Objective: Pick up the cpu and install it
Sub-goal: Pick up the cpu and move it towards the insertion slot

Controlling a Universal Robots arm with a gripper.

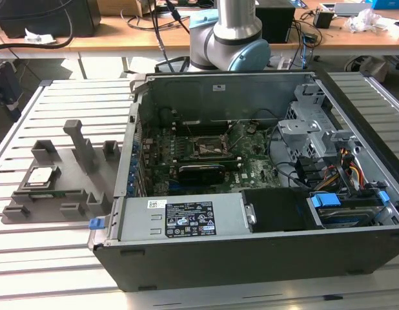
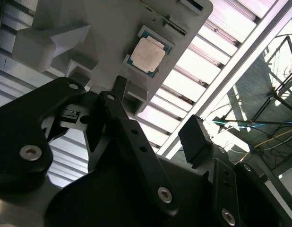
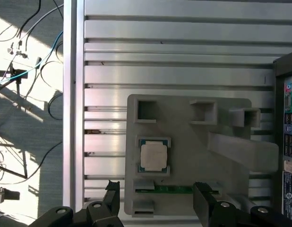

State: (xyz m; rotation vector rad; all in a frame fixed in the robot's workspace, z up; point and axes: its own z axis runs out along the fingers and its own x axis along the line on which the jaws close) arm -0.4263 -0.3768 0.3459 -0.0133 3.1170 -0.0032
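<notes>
The cpu (image 3: 153, 156) is seen lying flat in a square recess of the grey tray (image 3: 193, 142), which is set on the slatted table (image 1: 64, 258) at the exterior view's left of the open computer case (image 1: 251, 258); the gripper (image 3: 156, 186) is held above the tray with its jaws spread wide, and nothing is held between them. The chip is judged thin, light and rigid; its smooth metal lid is likely slippery and its underside delicate; it is best taken by two opposite edges and kept level.
</notes>
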